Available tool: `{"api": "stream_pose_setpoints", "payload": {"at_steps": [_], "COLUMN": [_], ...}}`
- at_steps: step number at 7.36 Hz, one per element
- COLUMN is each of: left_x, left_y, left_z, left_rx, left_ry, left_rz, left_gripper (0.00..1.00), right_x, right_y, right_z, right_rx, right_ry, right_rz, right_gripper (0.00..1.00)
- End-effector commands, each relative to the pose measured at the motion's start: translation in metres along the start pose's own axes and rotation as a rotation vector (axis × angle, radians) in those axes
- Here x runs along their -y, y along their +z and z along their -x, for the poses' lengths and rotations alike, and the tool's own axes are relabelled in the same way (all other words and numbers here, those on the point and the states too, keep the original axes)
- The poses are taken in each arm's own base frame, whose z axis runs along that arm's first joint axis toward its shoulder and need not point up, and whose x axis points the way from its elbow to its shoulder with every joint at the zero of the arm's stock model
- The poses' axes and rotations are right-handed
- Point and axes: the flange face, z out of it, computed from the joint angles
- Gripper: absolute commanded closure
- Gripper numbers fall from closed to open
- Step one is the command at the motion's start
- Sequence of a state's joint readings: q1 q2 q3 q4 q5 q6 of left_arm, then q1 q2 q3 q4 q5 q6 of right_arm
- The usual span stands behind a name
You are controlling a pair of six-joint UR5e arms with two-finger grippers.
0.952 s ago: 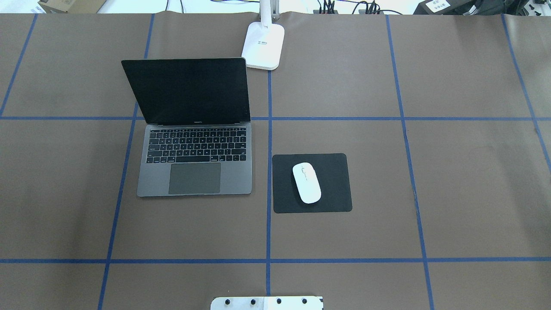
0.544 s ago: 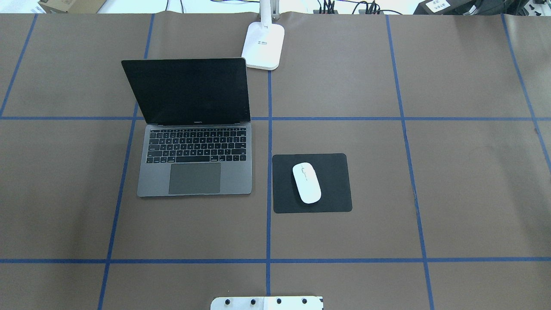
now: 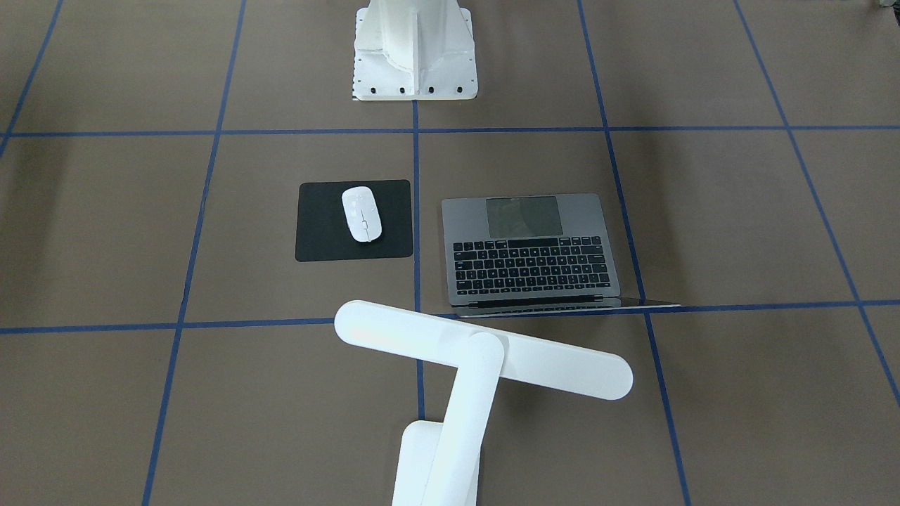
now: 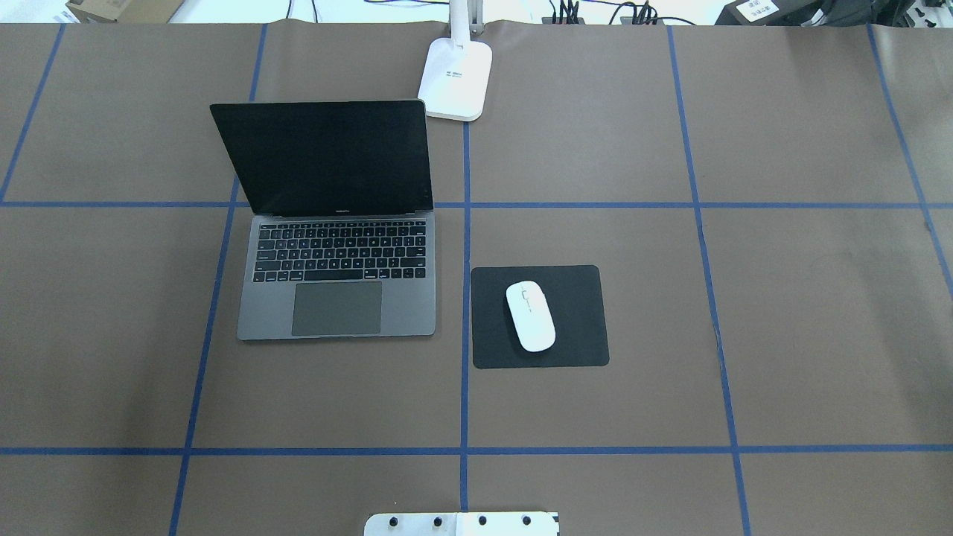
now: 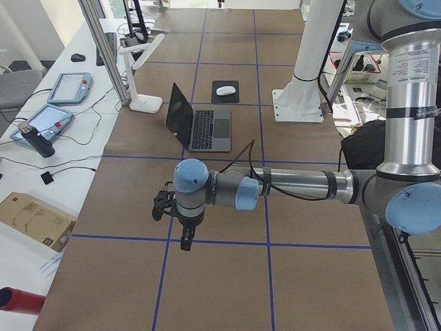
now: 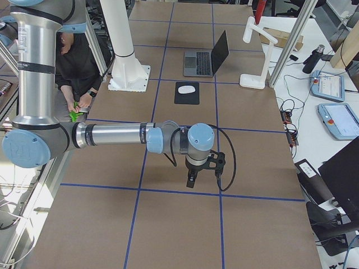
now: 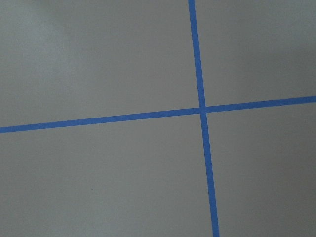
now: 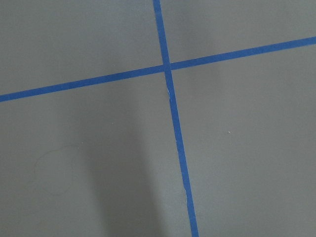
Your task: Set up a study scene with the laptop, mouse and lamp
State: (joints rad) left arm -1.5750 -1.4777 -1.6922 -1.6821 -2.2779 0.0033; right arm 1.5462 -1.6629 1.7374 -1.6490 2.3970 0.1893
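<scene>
The left gripper (image 5: 184,243) shows only in the side view from the robot's left. It hangs pointing down over the brown table (image 4: 819,335), well apart from the laptop (image 4: 336,275), towards that end of the table. Its fingers are spread wide open, and nothing is seen in them. Its wrist camera shows only bare brown cover and a crossing of blue tape lines (image 7: 201,108).

The right gripper (image 6: 190,182) shows only in the opposite side view. It also points down, well apart from the laptop on the other side. It is wide open too, and nothing is seen in its grasp.

The laptop stands open with its screen dark, its black keys and trackpad towards the robot. A small line of writing sits under the screen, too small to read.

Just beside the laptop, on the robot's right of it, lies a black pad (image 4: 577,327), with one tape line between them. The mouse (image 4: 530,316) rests on the pad, slightly askew.

The lamp (image 3: 485,351) stands behind the laptop's lid, its base at the lid's right corner near the table's far edge. The base carries small grey marks that cannot be read. Its bar head hangs tilted behind the lid.

The white pedestal (image 3: 415,56) is bolted down on the robot's side of the laptop.
</scene>
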Motion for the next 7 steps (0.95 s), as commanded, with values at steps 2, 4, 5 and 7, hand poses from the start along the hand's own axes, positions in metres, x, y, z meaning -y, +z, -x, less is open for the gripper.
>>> {"api": "stream_pose_setpoints", "payload": {"at_steps": [2,4,5,7], "left_x": [-0.0074,-0.0034,-0.0036,-0.0048], "left_y": [-0.0001,-0.0023,-0.0017,-0.0004], "left_z": [-0.0026,-0.0045,-0.004,-0.003], "left_rx": [-0.001,-0.001,-0.001,-0.002], "left_ry": [0.004,0.009,0.007,0.004], "left_rz": [0.002,-0.004,-0.002,0.003], "left_gripper": [0.01,0.0,0.0,0.0], "right_x": [-0.0034,-0.001,0.0004,-0.0025], "right_y": [0.0025,0.0006,0.0022,-0.002], "right_z": [-0.0042,-0.0017,-0.0022,0.0012], "right_rx": [-0.009,-0.009,-0.009,-0.005], "right_ry": [0.003,-0.001,0.0,-0.006], "right_rz": [0.003,-0.001,0.002,-0.006], "right_gripper": [0.0,0.0,0.0,0.0]}}
